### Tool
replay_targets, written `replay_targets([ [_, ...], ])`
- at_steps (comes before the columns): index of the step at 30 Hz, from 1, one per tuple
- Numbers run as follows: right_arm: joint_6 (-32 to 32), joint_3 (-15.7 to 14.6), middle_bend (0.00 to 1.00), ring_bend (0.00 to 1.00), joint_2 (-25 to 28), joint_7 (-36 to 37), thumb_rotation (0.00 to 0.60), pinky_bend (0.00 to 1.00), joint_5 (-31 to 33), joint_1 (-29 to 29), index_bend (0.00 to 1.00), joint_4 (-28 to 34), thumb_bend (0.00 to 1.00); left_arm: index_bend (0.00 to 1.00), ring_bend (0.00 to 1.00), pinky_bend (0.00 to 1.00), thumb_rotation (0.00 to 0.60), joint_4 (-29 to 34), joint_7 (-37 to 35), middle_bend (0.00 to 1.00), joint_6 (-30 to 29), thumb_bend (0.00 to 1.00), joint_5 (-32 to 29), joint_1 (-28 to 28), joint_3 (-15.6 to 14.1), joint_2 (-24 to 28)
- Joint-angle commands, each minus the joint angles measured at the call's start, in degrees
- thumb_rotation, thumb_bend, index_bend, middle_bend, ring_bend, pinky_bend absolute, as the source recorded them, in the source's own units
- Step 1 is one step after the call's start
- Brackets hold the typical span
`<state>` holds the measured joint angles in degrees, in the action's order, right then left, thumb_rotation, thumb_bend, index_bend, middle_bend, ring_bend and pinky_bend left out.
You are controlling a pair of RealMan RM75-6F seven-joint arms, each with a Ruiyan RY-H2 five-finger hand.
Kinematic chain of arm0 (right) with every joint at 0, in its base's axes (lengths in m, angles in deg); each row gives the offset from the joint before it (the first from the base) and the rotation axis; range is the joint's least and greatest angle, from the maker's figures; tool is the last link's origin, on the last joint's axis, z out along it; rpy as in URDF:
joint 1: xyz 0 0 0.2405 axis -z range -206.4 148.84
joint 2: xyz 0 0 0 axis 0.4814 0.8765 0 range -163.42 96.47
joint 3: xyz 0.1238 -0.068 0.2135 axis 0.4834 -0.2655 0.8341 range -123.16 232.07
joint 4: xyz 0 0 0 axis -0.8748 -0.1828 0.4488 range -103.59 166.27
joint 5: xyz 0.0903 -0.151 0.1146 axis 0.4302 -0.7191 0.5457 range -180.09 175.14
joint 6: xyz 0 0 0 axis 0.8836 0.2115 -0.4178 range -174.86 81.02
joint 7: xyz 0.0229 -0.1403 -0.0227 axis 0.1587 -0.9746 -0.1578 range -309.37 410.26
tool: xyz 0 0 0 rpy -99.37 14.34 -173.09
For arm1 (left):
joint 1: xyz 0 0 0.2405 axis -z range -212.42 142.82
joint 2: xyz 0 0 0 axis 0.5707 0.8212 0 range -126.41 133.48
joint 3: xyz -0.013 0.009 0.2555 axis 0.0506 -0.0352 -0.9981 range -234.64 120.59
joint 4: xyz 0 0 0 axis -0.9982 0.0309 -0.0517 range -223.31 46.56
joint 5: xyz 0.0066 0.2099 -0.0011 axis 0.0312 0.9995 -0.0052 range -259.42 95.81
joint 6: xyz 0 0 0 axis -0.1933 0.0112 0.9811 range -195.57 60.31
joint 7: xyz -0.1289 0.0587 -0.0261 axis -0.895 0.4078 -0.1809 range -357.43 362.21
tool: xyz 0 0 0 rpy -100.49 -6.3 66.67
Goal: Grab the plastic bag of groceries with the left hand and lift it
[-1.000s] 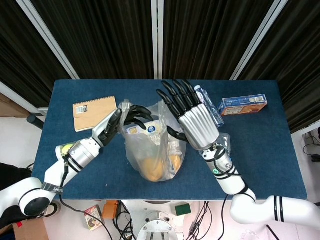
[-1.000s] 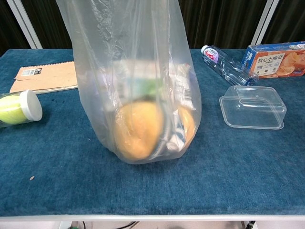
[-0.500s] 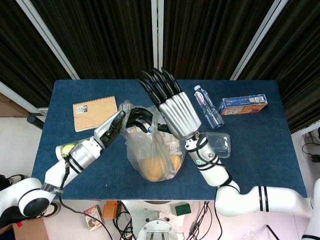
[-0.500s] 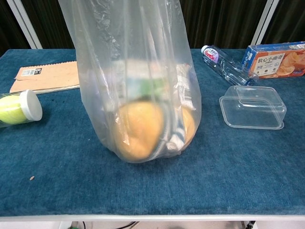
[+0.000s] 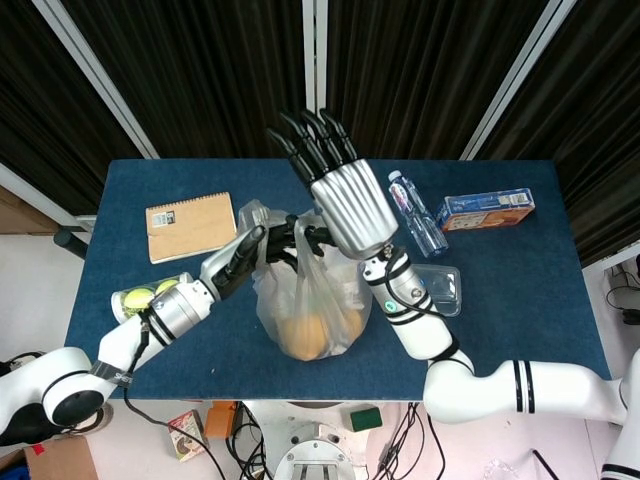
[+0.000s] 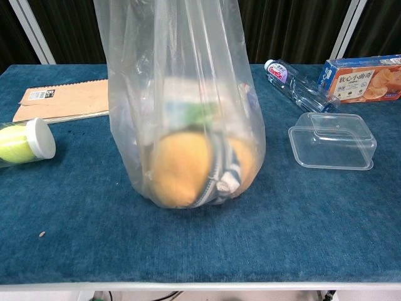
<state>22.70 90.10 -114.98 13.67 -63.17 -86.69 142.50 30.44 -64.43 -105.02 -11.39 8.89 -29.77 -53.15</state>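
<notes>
The clear plastic bag [image 5: 308, 300] of groceries stands mid-table, with orange round fruit and packets at its bottom. In the chest view the bag [image 6: 188, 125] is stretched tall and its bottom looks to rest on the blue cloth. My left hand [image 5: 268, 248] grips the gathered top of the bag from the left, fingers curled around the plastic. My right hand [image 5: 340, 195] is raised above and behind the bag top, open with fingers spread upward, its thumb hooked in the bag's right handle. Neither hand shows in the chest view.
A brown notebook [image 5: 190, 225] lies at back left, and a tennis-ball tube [image 6: 22, 141] lies at the left edge. Right of the bag are a clear lidded container [image 6: 332, 139], a water bottle [image 6: 297, 84] and a cracker box [image 6: 363, 78].
My right hand has risen and moved left. My left hand slid rightward at the bag's top; the plastic is drawn tighter and the contents shifted.
</notes>
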Motion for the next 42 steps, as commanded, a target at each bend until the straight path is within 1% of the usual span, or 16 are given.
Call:
replay_targets([
  [1,0.35,0.01,0.0,0.0,0.71,0.39,0.6,0.0,0.45,-0.46,0.0,0.29,0.15,0.29,0.24,0.4,0.037,-1.31,0.85,0.33,-0.64,0.0,-1.87,1.01,0.48,-1.46],
  [7,1.13,-0.65,0.0,0.0,1.47,1.1,0.6,0.0,0.66,-1.16,0.0,-0.16,0.16,0.28,0.24,0.39,0.038,-2.63,3.61,0.32,-1.01,0.0,-5.21,2.79,0.99,-3.44],
  [10,1.18,-0.98,0.0,0.0,1.92,1.04,0.6,0.0,0.66,-1.71,0.0,-0.69,0.15,0.28,0.24,0.39,0.036,-2.21,4.5,0.32,-0.88,0.0,-6.26,3.32,1.17,-4.12],
  [14,1.14,-0.9,0.0,0.0,2.29,1.23,0.6,0.0,1.19,-2.68,0.0,-1.87,0.15,0.27,0.24,0.33,0.033,-1.84,5.96,0.32,-1.51,0.0,-7.3,4.15,1.81,-5.34],
  [19,1.29,-0.93,0.0,0.0,2.63,2.01,0.6,0.0,1.52,-3.62,0.0,-2.49,0.16,0.26,0.24,0.32,0.032,-3.41,9.94,0.3,-1.56,0.0,-11.63,6.54,2.03,-6.99],
  [21,1.41,-0.85,0.0,0.0,3.0,2.34,0.6,0.0,1.6,-3.84,0.0,-2.35,0.16,0.26,0.24,0.31,0.031,-3.92,11.6,0.3,-2.42,0.0,-13.57,7.2,2.19,-7.75],
  [24,1.65,-0.73,0.0,0.0,3.35,2.67,0.6,0.0,1.52,-4.22,0.0,-2.56,0.16,0.26,0.24,0.31,0.033,-3.96,12.34,0.3,-2.78,0.0,-15.29,7.67,2.64,-8.62],
  [27,1.56,-0.74,0.0,0.0,3.72,2.78,0.6,0.0,1.94,-4.72,0.0,-3.02,0.15,0.26,0.24,0.31,0.034,-3.3,12.5,0.3,-1.87,0.0,-15.19,7.52,2.81,-8.77],
  [33,0.89,-0.88,0.0,0.0,4.08,2.44,0.6,0.0,3.4,-6.17,0.0,-4.76,0.15,0.26,0.24,0.32,0.034,-1.85,10.27,0.31,1.49,0.0,-13.12,6.4,3.57,-8.54],
  [37,1.14,-0.97,0.0,0.0,4.12,2.04,0.6,0.0,4.84,-6.85,0.0,-5.33,0.15,0.27,0.24,0.33,0.039,-1.27,7.25,0.31,3.84,0.0,-11.34,5.28,5.08,-8.03],
  [40,1.69,-1.09,0.0,0.0,4.43,2.42,0.6,0.0,5.46,-6.68,0.0,-5.29,0.15,0.29,0.25,0.36,0.035,-0.99,4.83,0.34,5.11,0.0,-9.12,3.86,6.34,-7.22],
  [42,2.04,-1.18,0.0,0.0,4.66,2.77,0.6,0.0,5.78,-6.46,0.0,-5.25,0.15,0.32,0.29,0.4,0.035,-1.01,3.59,0.39,5.5,0.0,-7.85,3.02,6.95,-6.82],
])
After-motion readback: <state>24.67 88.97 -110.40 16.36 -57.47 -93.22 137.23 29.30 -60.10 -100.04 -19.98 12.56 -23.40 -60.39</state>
